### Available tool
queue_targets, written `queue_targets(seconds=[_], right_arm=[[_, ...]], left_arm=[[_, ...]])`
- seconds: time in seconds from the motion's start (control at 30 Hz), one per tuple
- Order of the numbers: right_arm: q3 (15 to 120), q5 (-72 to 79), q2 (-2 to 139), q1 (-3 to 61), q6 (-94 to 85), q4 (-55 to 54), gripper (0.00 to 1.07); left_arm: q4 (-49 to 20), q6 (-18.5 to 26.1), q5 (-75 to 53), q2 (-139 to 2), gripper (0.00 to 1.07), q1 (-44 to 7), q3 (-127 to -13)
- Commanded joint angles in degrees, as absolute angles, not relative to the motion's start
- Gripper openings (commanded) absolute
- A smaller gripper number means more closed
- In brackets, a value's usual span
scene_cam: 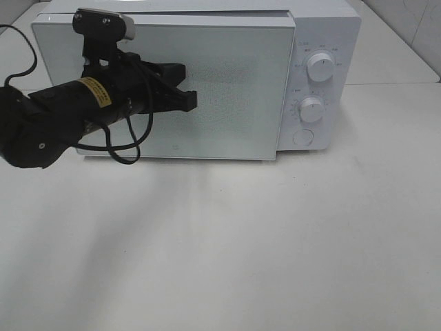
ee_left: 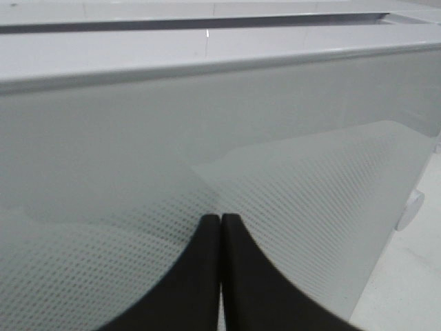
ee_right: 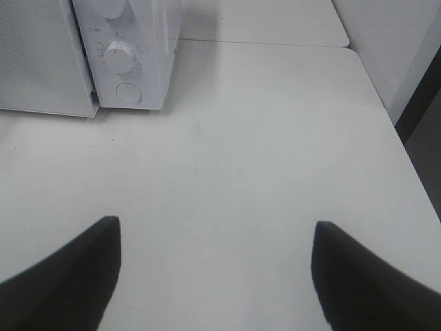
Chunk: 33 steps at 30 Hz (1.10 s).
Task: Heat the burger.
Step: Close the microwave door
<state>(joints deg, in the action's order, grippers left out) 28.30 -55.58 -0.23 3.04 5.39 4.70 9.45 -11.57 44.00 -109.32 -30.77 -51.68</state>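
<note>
**Left end effector on microwave door, burger out of sight**

Far left: black left arm (scene_cam: 62, 114) reaches in across the front of the white microwave (scene_cam: 331, 27). Left end effector (scene_cam: 191, 101) is fully closed, fingers pressed together with nothing between them. Its tips sit against or just off the door (scene_cam: 241, 89); can't tell if there is real contact.

Door looks shut or nearly so. Its dotted mesh panel is opaque from every view.

Burger: not visible in any view. Judgement: likely inside the microwave behind the door, can't confirm.

Right of the door is the control panel: upper knob (scene_cam: 322, 67), lower knob (scene_cam: 311, 109), round button (scene_cam: 304, 136) below them. Nothing is touching them.

Further right: bare white desk (scene_cam: 275, 241). Right end effector (ee_right: 215, 227) hovers over it, well apart from the microwave. It is wide open and holds nothing; it shows only in its own wrist view.

Handling, judged without seeing the burger:
- Probably light, soft and easy to squash, with stacked layers that can slide apart.
- A glossy bun could be slippery.
- Best hold is likely a wide, gentle pinch across the sides, low near the patty, not on the top of the bun.
- If heating comes next, the knobs need a turn.
</note>
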Motion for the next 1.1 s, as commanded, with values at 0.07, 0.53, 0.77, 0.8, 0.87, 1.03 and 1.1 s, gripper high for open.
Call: queue_targets(seconds=[0.07,0.53,0.77,0.8,0.87,1.03,1.1], right_arm=[[28.1,-55.0,-1.8,2.6,5.1,4.8,0.73],[28.1,-55.0,-1.8,2.6,5.1,4.8,0.73],[28.1,-55.0,-1.8,2.6,5.1,4.8,0.73],[28.1,-55.0,-1.8,2.6,5.1,4.8,0.73],[28.1,-55.0,-1.8,2.6,5.1,4.8,0.73],[28.1,-55.0,-1.8,2.6,5.1,4.8,0.73],[28.1,-55.0,-1.8,2.6,5.1,4.8,0.73]], left_arm=[[8.9,-12.2,42.6,-111.1,0.0,-31.5,-56.0],[8.1,-12.9,37.9,-116.3,0.0,-31.4,-66.7],[7.8,-13.3,36.9,-117.2,0.0,-31.5,-68.2],[8.7,-13.9,36.7,-117.0,0.0,-31.8,-68.1],[10.1,-14.9,36.6,-116.2,0.0,-32.4,-67.6],[12.8,-14.8,36.5,-113.6,0.0,-34.3,-64.5],[12.8,-14.8,36.5,-110.9,0.0,-35.9,-60.8]])
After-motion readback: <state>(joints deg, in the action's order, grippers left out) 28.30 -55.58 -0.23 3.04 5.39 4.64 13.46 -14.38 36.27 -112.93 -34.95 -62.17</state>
